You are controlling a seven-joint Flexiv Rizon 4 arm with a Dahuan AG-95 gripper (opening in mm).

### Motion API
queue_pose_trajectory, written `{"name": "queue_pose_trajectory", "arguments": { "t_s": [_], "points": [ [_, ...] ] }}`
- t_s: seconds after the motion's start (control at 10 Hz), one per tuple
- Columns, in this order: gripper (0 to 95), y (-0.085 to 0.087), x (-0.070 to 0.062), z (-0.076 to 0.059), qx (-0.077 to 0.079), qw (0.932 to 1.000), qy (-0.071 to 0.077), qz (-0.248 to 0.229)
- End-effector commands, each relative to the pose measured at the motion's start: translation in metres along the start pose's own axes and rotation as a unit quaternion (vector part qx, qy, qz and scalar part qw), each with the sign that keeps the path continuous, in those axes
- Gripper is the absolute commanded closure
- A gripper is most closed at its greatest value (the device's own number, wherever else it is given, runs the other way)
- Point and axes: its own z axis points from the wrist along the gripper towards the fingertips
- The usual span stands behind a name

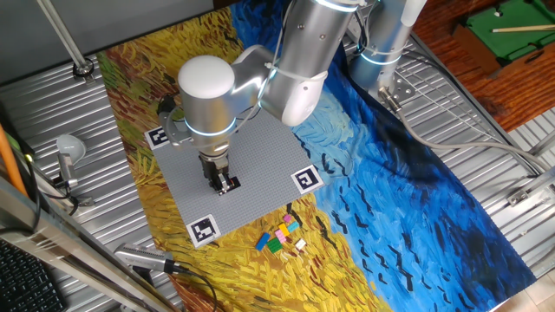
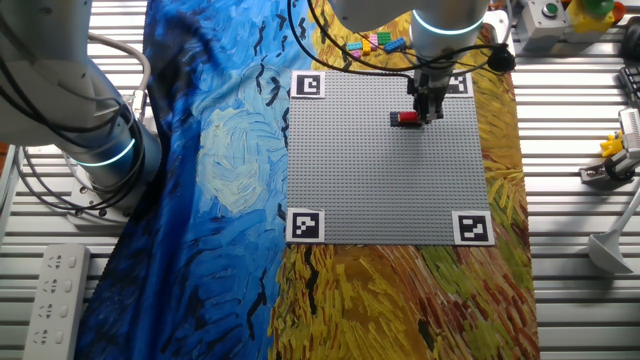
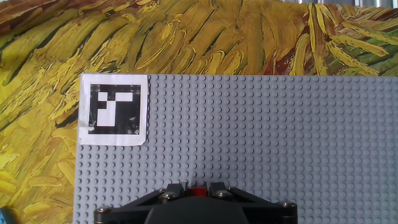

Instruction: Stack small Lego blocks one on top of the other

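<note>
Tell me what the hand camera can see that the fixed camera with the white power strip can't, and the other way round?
Only the hand view shows the baseplate's tiny studs close up and a bit of red right between the fingertips of the gripper.

Only the fixed view shows all four markers, the red block from the side, the pile of loose blocks off the plate, and the power strip.

Both show the grey plate, the painted cloth and the gripper low over the red block.
</note>
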Motion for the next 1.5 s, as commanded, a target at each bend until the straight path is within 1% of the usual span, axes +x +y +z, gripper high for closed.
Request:
{"name": "queue_pose_trajectory", "arguments": {
  "t_s": [0.1,1.5],
  "points": [
    [95.0,-0.0001,-0.0001,0.0,0.0,1.0,0.0,-0.001],
    [95.0,0.0,0.0007,0.0015,0.0,1.0,0.001,0.009]
  ]
}}
